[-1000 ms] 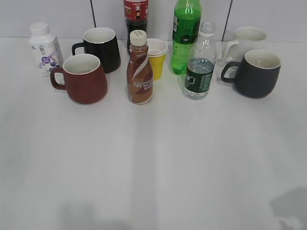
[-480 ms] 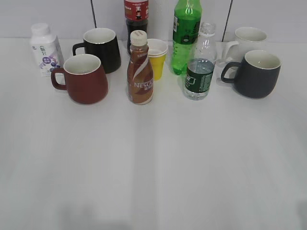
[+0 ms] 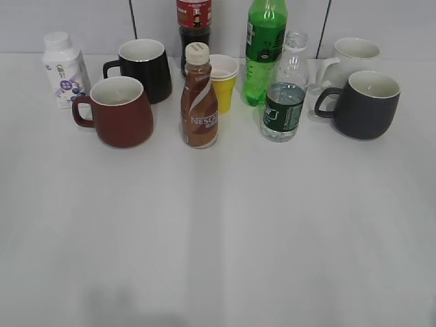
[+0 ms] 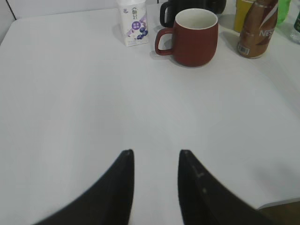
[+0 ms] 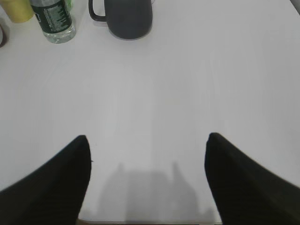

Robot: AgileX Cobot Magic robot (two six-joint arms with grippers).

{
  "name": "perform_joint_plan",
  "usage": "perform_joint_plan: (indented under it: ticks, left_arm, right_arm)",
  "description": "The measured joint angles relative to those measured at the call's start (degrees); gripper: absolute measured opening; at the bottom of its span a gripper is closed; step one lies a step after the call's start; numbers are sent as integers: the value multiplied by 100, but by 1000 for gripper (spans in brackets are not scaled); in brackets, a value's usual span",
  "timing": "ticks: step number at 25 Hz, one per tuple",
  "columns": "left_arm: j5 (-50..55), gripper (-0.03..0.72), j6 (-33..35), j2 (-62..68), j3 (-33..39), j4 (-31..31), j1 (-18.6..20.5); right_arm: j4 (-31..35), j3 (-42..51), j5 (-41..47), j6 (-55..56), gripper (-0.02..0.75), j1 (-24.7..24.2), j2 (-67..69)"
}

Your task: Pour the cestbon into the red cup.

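Observation:
The cestbon [image 3: 283, 102], a small clear bottle with a dark green label and no cap, stands upright right of centre at the back; it also shows in the right wrist view [image 5: 55, 19]. The red cup [image 3: 121, 112] stands upright at the back left, handle to the left, and shows in the left wrist view [image 4: 194, 32]. No gripper shows in the exterior view. My left gripper [image 4: 154, 152] is open and empty over bare table, well short of the red cup. My right gripper [image 5: 147, 137] is wide open and empty, well short of the cestbon.
A brown Nescafe bottle [image 3: 198, 102], yellow cup [image 3: 223, 83], tall green soda bottle [image 3: 263, 48], cola bottle [image 3: 193, 24], black mug [image 3: 144, 69], dark grey mug [image 3: 368, 104], white mug [image 3: 351, 56] and a small white bottle [image 3: 63, 68] crowd the back of the white table [image 3: 218, 231].
A dark shadow at the exterior view's lower right corner has slid out of the frame. The objects on the table have not moved.

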Motion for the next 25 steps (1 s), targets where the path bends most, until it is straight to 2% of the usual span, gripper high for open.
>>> perform_joint_plan:
  ticks: [18,25]
  left_arm:
    - [0,246,0,0,0,0,0]
    - [0,246,0,0,0,0,0]
  right_arm:
    - [8,0,0,-44,567,0,0]
    - [-392,0,0,-193,567,0,0]
